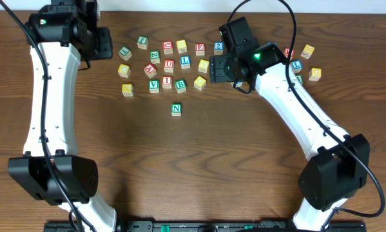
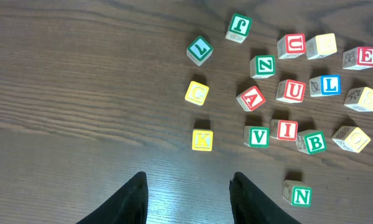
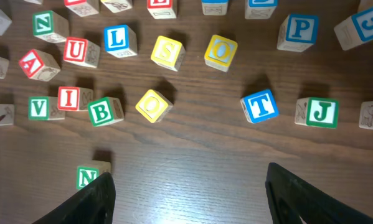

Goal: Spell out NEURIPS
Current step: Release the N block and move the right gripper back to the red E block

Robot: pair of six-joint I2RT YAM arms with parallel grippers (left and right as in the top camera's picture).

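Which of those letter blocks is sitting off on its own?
The green N block. It stands alone, apart from the bunch, nearer the robot's side of the table; the others crowd together.

A dark brown wood-grain table top (image 1: 180,161) fills nearly the whole view, its grain running side to side, a soft pale sheen of reflected light lying on it, with a narrow off-white strip (image 1: 167,5) beyond its far edge.

Green N cube (image 1: 176,109) apart below scattered letter cubes (image 1: 169,64), right gripper (image 1: 213,69) beside them
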